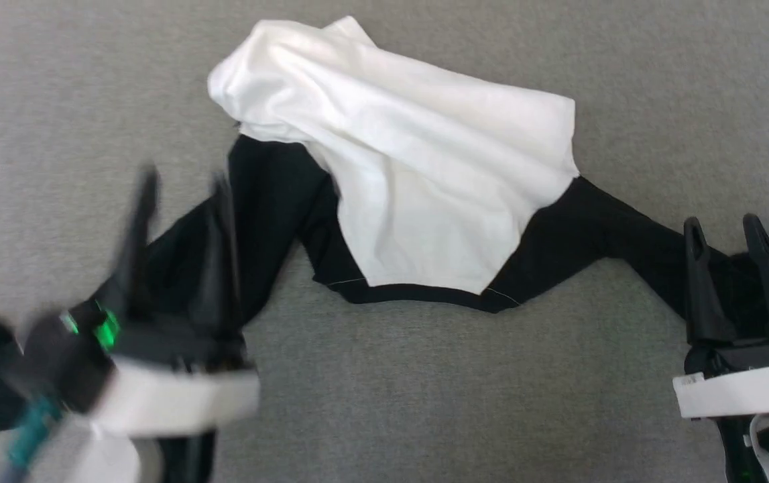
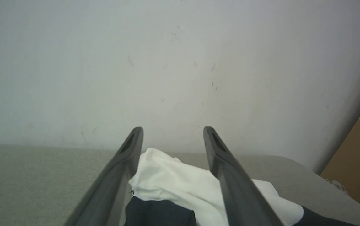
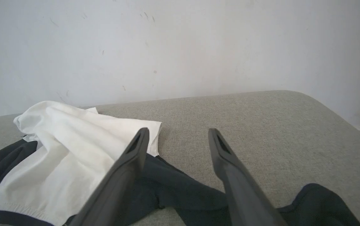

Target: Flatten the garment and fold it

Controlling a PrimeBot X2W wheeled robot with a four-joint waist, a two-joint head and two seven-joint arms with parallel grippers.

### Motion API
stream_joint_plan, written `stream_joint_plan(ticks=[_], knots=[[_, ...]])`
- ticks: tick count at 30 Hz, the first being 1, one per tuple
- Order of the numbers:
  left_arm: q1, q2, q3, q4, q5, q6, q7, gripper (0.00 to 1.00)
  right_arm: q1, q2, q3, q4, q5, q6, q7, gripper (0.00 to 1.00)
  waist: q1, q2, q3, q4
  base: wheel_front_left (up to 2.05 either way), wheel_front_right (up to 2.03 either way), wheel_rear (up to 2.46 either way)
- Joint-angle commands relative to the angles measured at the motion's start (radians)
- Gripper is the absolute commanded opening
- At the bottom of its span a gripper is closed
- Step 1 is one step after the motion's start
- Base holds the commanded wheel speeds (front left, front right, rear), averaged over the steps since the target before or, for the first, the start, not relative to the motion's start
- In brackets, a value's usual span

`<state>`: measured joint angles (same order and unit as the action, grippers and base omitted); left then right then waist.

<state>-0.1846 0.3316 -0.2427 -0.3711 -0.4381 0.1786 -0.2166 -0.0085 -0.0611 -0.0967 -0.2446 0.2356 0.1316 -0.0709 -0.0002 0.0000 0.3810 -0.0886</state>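
Observation:
The garment (image 1: pixel 418 181) lies crumpled on the grey surface, its white body bunched toward the far side and its black sleeves trailing out to both sides. My left gripper (image 1: pixel 183 191) hovers open over the left black sleeve (image 1: pixel 263 201), blurred, with nothing between its fingers. In the left wrist view the left gripper (image 2: pixel 173 130) stands wide apart above the garment's white cloth (image 2: pixel 180 185). Over the right black sleeve (image 1: pixel 612 235) my right gripper (image 1: pixel 723 228) is open and empty. The right wrist view shows the right gripper (image 3: pixel 180 131) above that sleeve (image 3: pixel 180 188), with the white body (image 3: pixel 57 150) to its left.
The grey fabric-covered surface (image 1: pixel 424 389) spreads around the garment and has a rounded far corner (image 3: pixel 308 103). A white wall (image 3: pixel 180 47) stands behind it. A brown cardboard box (image 2: pixel 355 163) sits beyond the surface's edge.

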Motion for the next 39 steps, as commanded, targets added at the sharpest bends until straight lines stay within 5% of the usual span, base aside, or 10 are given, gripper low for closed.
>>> stream_joint_plan(ticks=[1, 8, 15, 27, 32, 38, 39], knots=[[0.085, -0.015, -0.01, -0.003, 0.013, 0.012, -0.018, 1.0, 0.016, 0.004, -0.007, -0.006, -0.009, -0.001, 0.004, 1.0, 0.0002, 0.0, -0.038, 0.041, 0.0, 0.0, 0.0], [0.236, -0.094, -0.01, 0.026, 0.01, 0.003, -0.044, 1.0, 0.036, -0.004, -0.061, -0.031, -0.02, -0.001, 0.044, 1.0, 0.0002, 0.0, -0.076, 0.101, 0.0, 0.0, 0.0], [0.219, -0.094, -0.007, 0.036, 0.053, -0.043, -0.045, 1.0, -0.068, -0.122, -0.105, -0.051, 0.012, -0.001, 0.18, 1.0, 0.0002, 0.0, -0.074, 0.095, 0.0, 0.0, 0.0], [0.16, -0.096, -0.047, 0.022, 0.11, -0.053, -0.041, 1.0, -0.126, -0.291, -0.256, 0.148, 0.051, -0.001, 0.675, 1.0, 0.0002, 0.0, 0.032, 0.086, 0.0, 0.0, 0.0], [0.144, -0.106, -0.059, 0.026, 0.114, -0.05, -0.041, 1.0, -0.082, -0.287, -0.255, 0.181, 0.05, -0.001, 0.839, 1.0, 0.0002, 0.0, 0.064, 0.096, 0.0, 0.0, 0.0], [0.128, -0.108, -0.067, 0.03, 0.117, -0.049, -0.037, 1.0, -0.083, -0.255, -0.228, 0.229, 0.05, -0.001, 0.855, 1.0, 0.0002, 0.0, 0.077, 0.105, 0.0, 0.0, 0.0], [0.125, -0.107, -0.067, 0.03, 0.117, -0.049, -0.035, 1.0, -0.094, -0.244, -0.234, 0.238, 0.05, -0.001, 0.842, 0.47, 0.0002, 0.0, 0.077, 0.106, 0.0, 0.0, 0.0]])
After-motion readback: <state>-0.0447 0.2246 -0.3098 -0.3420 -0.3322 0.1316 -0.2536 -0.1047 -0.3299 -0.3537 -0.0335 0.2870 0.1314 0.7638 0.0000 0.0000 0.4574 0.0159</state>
